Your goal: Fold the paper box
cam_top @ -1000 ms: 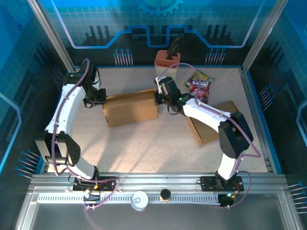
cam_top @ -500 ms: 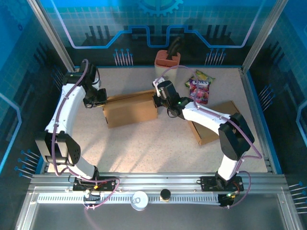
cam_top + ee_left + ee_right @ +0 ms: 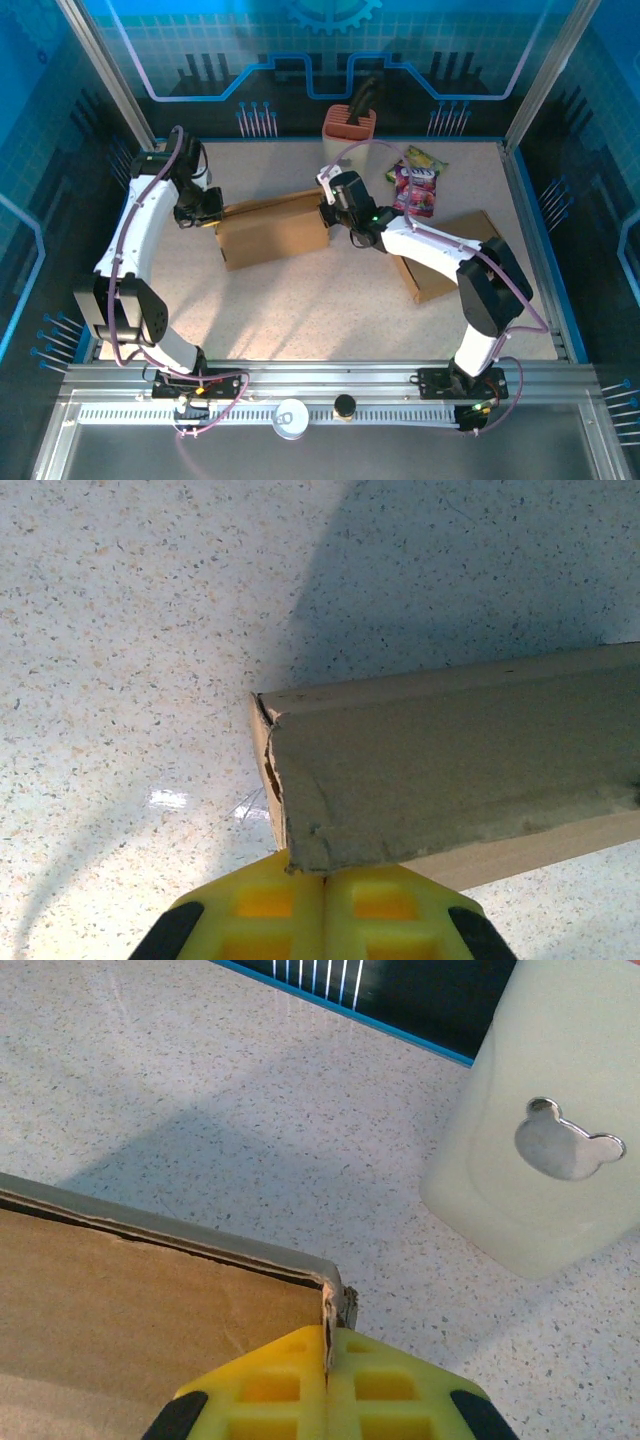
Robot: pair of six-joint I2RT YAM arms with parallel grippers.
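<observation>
Paper box [image 3: 272, 228] centre frame, long axis left-right; my left claw [image 3: 208, 213] clamps left end, right claw [image 3: 327, 212] clamps right end.

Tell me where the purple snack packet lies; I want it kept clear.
Top view: the purple snack packet lies back right on the table, between the orange holder and flat cardboard.

paper box [image 3: 275, 235] seemingly shifted nearer, slightly rightward
</observation>
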